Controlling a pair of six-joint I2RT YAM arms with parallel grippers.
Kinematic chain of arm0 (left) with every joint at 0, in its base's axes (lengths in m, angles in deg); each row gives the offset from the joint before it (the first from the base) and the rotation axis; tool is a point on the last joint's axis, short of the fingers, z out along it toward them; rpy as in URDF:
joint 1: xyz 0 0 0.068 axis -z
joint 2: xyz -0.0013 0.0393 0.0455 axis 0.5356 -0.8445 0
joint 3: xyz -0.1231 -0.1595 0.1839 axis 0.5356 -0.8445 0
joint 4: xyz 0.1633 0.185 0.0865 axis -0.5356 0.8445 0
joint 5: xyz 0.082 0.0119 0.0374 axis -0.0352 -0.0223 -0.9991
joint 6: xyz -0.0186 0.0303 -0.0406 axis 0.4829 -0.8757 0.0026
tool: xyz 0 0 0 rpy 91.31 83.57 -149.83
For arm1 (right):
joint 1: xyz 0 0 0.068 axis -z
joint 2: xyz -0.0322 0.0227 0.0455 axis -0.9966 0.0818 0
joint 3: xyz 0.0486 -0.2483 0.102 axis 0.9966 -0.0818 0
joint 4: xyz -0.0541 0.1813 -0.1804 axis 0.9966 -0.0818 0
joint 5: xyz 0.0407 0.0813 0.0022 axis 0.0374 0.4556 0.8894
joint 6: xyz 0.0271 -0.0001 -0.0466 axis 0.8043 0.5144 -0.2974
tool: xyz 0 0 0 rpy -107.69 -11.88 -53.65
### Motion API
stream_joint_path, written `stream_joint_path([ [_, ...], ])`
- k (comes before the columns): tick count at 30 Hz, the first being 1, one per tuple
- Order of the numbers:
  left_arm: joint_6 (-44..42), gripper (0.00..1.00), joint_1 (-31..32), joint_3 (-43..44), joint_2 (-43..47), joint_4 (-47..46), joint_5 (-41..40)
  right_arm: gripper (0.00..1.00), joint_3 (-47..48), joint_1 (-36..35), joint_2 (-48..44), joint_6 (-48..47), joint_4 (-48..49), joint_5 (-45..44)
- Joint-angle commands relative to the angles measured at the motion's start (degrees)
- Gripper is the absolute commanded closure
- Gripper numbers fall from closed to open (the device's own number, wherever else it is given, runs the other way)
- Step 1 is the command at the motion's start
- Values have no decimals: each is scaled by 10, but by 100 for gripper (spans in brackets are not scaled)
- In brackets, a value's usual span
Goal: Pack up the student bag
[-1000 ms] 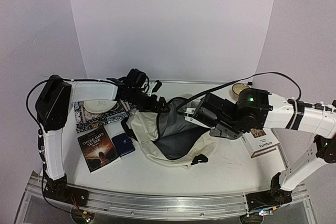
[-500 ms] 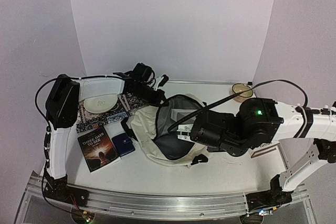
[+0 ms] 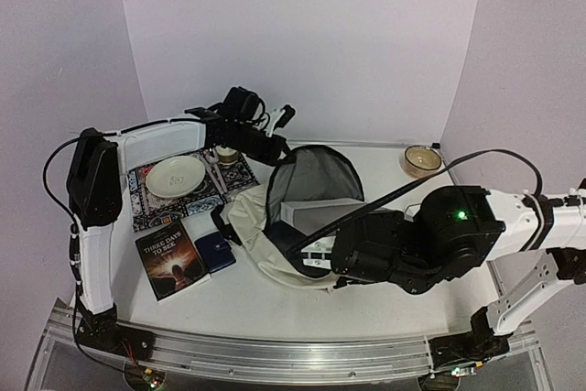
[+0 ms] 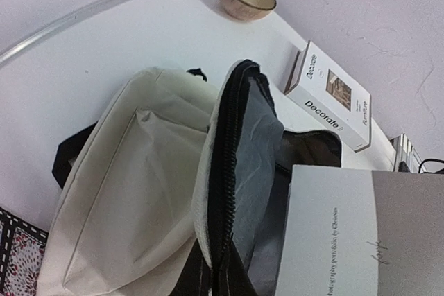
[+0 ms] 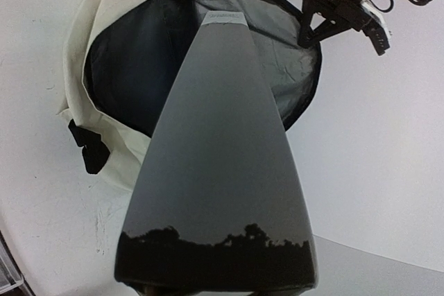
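Two grips on the go: left gripper [image 3: 275,151] fingers are pinched together on the raised zipper rim of the cream fabric backpack with black straps [image 3: 249,226], which is lying on the white table [image 3: 403,299]. The right gripper [image 3: 304,247] is clamped on a flat grey book [image 5: 222,136], whose far end sits in the backpack's open mouth.

The student bag [image 3: 252,226] is lying in the middle of the table [image 3: 256,304], its flap standing upright at the back. A large book [image 3: 313,217] is poking into its mouth from the right. To the left, a plate [image 3: 175,176] is resting on a mat [image 3: 146,210], with a small jar [image 3: 226,154] sitting at the mat's far edge. In front of the mat, a paperback [image 3: 169,261] and a small case [image 3: 216,250] are lying side by side, the case nearer the bag. A bowl [image 3: 422,159] is sitting at the far right, and a boxed book [image 4: 329,95] is lying right of the bag.
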Motion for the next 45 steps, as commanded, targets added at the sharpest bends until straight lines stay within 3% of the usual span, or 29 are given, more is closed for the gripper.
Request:
stream_joint_path([
  [1, -25, 100, 9, 48, 74, -25, 6, 77, 3, -9, 4, 5, -2, -38],
  [10, -63, 100, 59, 22, 131, -27, 13, 77, -55, -9, 28, -64, 99, -113],
  [19, -64, 100, 60, 6, 163, -36, 11, 77, -95, -9, 60, -95, 165, -110],
  [28, -87, 100, 64, -40, 186, -38, 81, 74, -198, -2, 66, -278, 458, -89],
  [38, -97, 100, 68, -82, 216, -39, 151, 73, -213, 58, 112, -348, 605, -34],
  [45, -105, 100, 69, -108, 246, -39, 143, 72, -237, 96, 133, -362, 674, -51],
])
